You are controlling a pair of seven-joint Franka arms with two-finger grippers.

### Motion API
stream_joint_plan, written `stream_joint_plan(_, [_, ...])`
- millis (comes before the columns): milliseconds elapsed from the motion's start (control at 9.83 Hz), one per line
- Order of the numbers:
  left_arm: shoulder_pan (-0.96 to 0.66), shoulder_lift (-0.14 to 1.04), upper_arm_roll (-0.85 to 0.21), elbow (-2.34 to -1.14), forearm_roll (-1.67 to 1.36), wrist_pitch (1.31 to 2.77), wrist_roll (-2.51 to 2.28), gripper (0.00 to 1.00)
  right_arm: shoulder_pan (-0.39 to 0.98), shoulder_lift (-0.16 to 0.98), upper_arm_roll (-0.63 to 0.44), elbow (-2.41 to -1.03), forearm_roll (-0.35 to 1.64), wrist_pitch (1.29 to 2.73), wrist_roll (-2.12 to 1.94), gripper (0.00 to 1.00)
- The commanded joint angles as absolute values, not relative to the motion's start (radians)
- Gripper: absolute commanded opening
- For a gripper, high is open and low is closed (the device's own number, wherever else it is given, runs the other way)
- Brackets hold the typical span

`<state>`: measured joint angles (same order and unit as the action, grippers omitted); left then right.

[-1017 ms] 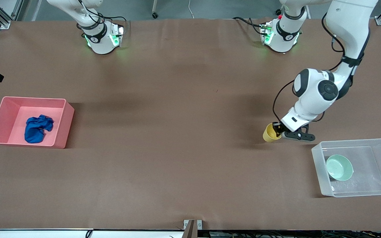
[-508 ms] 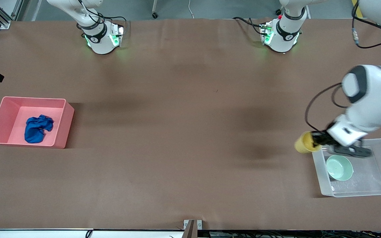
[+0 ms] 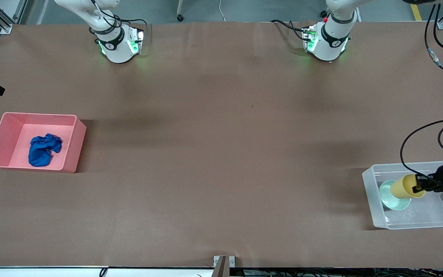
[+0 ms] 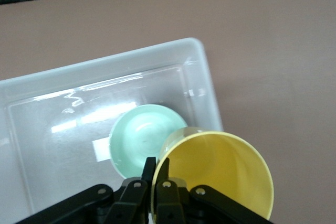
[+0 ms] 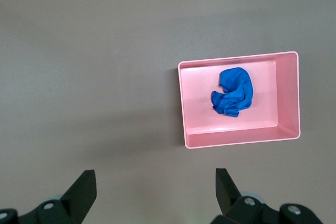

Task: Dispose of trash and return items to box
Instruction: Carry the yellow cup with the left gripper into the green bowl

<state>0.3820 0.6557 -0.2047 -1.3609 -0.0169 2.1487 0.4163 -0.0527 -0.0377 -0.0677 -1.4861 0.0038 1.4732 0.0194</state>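
Note:
My left gripper (image 3: 419,186) is shut on the rim of the yellow cup (image 3: 404,186), one finger inside and one outside. It holds the cup tilted over the clear box (image 3: 406,164), above the mint-green bowl (image 3: 388,197) that lies in the box. The left wrist view shows the cup (image 4: 220,177), the bowl (image 4: 139,135), the box (image 4: 105,66) and my left gripper (image 4: 156,169). The deep-blue wad (image 3: 44,149) lies in the pink bin (image 3: 73,146). My right gripper (image 5: 155,177) is open and empty, high over the table, with the wad (image 5: 233,92) in the pink bin (image 5: 236,139) below.
The clear box stands at the left arm's end of the table, the pink bin at the right arm's end. A white label (image 4: 101,149) shows on the box floor beside the bowl. Both arm bases (image 3: 117,42) stand along the table's back edge.
My left gripper has carried the yellow cup from the table toward the left arm's end, to over the clear box and the bowl. The right arm has not moved.

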Motion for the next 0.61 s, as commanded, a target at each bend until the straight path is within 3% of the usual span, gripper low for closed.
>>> stream_joint_plan(0, [0.364, 0.751, -0.179, -1.29, 0.005, 2.146, 0.419, 0.0, -0.049, -0.048, -0.069, -1.496, -0.006, 1.471, 0.025, 1.0])
stream_joint_plan(407, [0.367, 0.824, -0.172, -1.293, 0.003, 2.189, 0.408, 0.02, -0.051, -0.048, -0.069, -1.496, -0.006, 1.47, 0.025, 1.0])
stream_joint_plan(508, [0.368, 0.836, -0.172, -1.299, 0.005, 2.222, 0.413, 0.07, -0.051, -0.048, -0.069, -1.496, -0.006, 1.47, 0.025, 1.0])
